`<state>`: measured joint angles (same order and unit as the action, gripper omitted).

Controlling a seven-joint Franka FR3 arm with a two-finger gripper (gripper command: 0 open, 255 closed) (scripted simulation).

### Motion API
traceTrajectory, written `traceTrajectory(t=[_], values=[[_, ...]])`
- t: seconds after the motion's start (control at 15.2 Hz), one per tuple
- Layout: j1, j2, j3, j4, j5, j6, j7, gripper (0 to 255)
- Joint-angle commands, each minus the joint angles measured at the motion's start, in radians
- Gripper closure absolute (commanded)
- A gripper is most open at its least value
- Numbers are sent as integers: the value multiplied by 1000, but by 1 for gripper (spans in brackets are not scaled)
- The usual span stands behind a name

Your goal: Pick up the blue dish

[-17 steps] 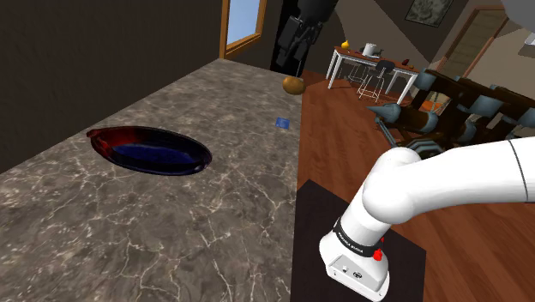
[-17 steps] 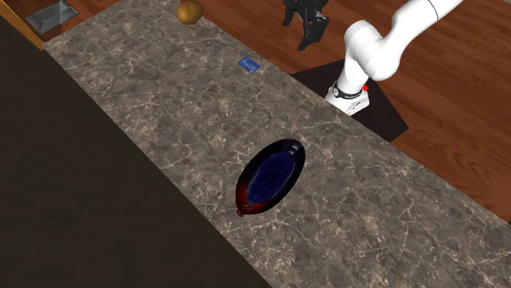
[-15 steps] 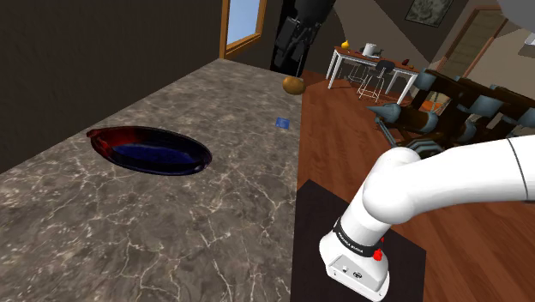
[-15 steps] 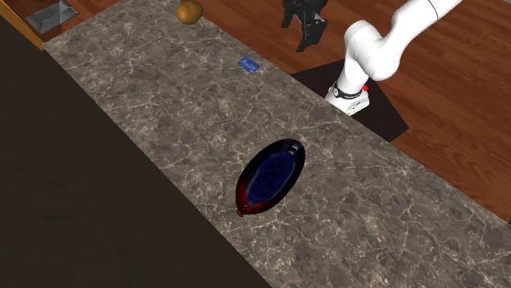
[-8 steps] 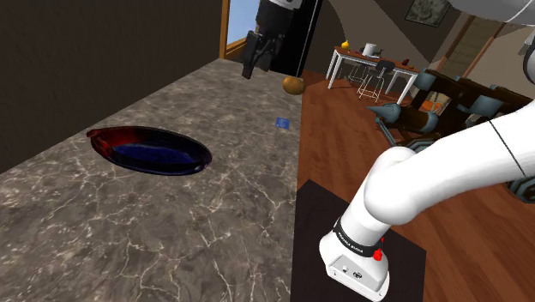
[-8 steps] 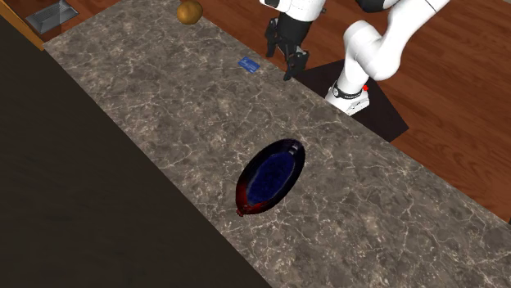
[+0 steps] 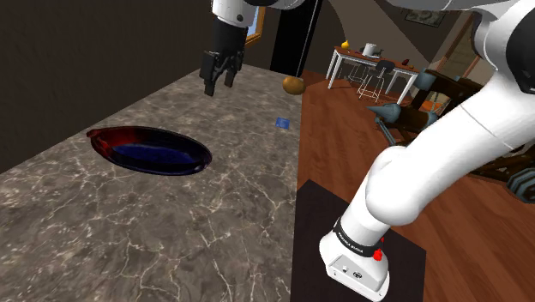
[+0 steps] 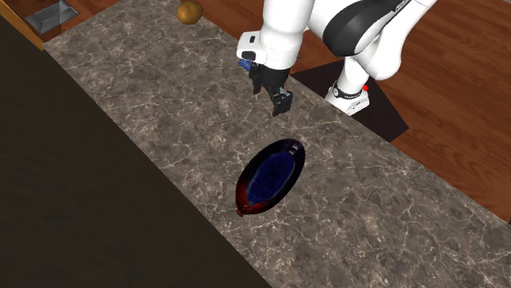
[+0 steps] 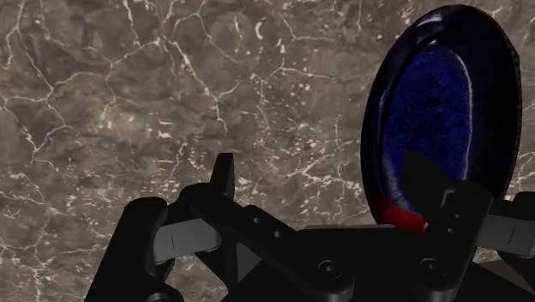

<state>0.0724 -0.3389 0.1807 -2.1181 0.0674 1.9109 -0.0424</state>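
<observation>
Hovering fingers-down over the veined stone countertop [image 7: 214, 202], my gripper [image 7: 219, 86] is spread wide and grips nothing. The white arm [image 7: 429, 163] arches high from its black stand [image 7: 319, 225], wrist nearly vertical. The blue dish [image 7: 154, 150], an oval with a dark rim and a red-tinged end, lies flat on the counter, clear of the gripper and nearer the dark wall [image 7: 77, 60] than the stand-side edge. Bare stone surrounds it on every side.

From the wrist view, the dish [image 9: 441, 103] sits off to one side of the gripper [image 9: 322, 163], with one fingertip [image 9: 422, 176] crossing in front of its red end. The second exterior view places the gripper [image 8: 274, 96] between the dish [image 8: 270, 174] and the counter's stand-side edge. The shoulder view adds a small blue card [image 7: 281, 123] and a round brown object [image 7: 293, 84], both well apart from the dish.
</observation>
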Motion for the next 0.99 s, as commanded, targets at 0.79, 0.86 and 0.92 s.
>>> traceTrajectory(t=[0.79,0.86,0.92], values=[[68,413,87,226,-11,85,10,0],[69,416,87,216,-11,98,10,0],[69,420,87,207,-12,111,10,0]])
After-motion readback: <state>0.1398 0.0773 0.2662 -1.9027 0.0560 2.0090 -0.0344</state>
